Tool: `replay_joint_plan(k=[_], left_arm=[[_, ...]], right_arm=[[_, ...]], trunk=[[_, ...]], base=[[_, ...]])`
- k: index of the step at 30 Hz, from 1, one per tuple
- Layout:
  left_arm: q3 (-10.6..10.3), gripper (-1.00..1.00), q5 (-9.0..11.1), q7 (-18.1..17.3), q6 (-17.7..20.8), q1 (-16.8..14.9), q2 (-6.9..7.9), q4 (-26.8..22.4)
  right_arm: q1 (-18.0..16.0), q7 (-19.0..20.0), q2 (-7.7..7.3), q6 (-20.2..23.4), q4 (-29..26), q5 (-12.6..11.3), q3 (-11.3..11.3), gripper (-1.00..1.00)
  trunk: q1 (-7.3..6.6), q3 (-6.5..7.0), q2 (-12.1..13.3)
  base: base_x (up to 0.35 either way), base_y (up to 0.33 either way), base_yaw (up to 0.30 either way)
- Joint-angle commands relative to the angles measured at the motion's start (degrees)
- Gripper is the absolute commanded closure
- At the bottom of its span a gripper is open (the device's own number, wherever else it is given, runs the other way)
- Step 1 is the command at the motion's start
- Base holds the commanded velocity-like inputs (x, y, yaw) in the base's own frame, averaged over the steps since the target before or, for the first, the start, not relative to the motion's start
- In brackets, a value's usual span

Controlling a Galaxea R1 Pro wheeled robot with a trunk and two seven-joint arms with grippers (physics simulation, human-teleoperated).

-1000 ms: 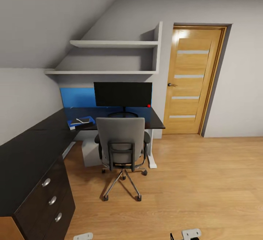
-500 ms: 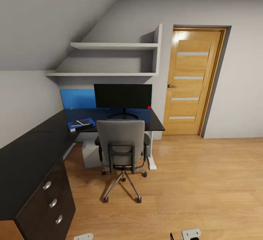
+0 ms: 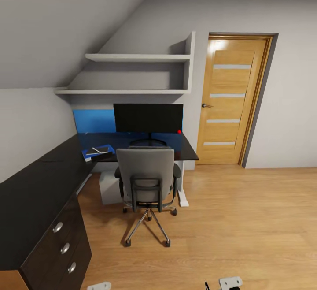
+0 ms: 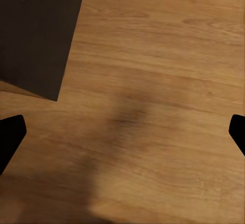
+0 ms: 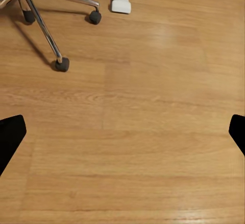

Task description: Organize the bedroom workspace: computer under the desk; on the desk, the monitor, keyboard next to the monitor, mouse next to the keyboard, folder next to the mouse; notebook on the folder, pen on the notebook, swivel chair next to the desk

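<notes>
Wooden floor point(image 5: 153, 132) under open right pincer point(image 5: 122, 132); swivel chair point(image 5: 41, 9) well apart.

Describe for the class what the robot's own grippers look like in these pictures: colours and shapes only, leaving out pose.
In both wrist views the fingertips are plain matte black, blunt wedges with no markings: the left gripper and the right gripper look alike. At the bottom edge of the head view, small pale grey metal parts with round holes show, one beside a thin black piece. No cables can be seen.
</notes>
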Motion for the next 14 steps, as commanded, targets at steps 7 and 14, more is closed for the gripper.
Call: replay_joint_plan(k=[7,14], left_arm=[[0.3,-1.00,1.9,-0.6,-0.1,0.0,2.19,-0.1],[0.4,-1.00,2.2,-1.4,-0.1,0.0,2.40,-0.1]], right_arm=[[-0.1,-0.2,0.04,-0.2,0.1,-0.2,0.5,-1.00],[-0.1,-0.2,0.04,-0.2,0.1,-0.2,0.5,-1.00]], trunk=[[-1.55,1.20,2.8],[-3.08,2.45,5.6]], base=[[0.000,0.000,0.000],[0.000,0.000,0.000]])
